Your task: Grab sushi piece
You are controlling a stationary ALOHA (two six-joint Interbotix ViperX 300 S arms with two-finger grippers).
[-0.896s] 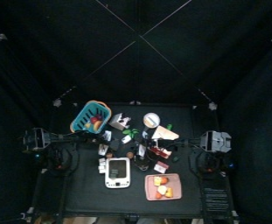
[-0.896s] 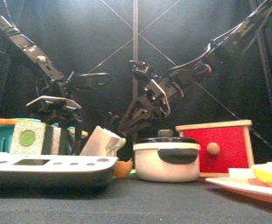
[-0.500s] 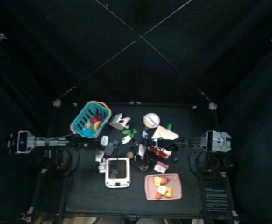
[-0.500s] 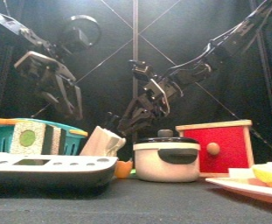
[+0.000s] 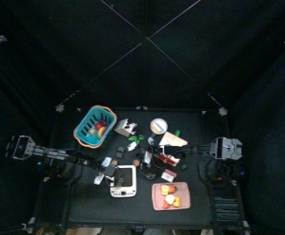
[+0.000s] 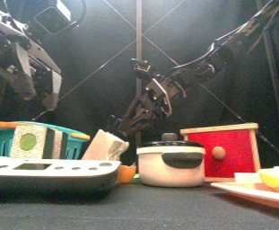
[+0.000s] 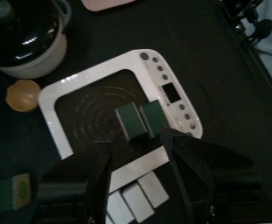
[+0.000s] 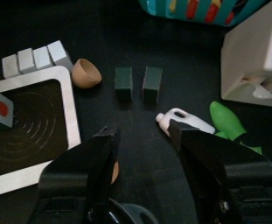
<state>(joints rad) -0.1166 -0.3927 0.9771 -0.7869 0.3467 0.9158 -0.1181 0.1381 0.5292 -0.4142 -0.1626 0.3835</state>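
Overhead, both arms flank the crowded desk (image 5: pixel 90 207). Frontally, the left tool (image 6: pixel 34 83) hangs released, clear of the clutter; the right tool (image 6: pixel 153 97) hangs about as high. Left wrist: dark green sushi pieces (image 7: pixel 141 118) show against the white scale (image 7: pixel 80 118). Right wrist: its released tool frames them, likely lined up for descent.

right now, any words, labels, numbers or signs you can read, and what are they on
None can be read.
White scale: the round buttons and small dark display along one edge show no legible characters.
Red box: plain front with a knob, no lettering.
Teal basket: pale panel on the front, any marking too blurred to read.
White pot: no lettering seen.
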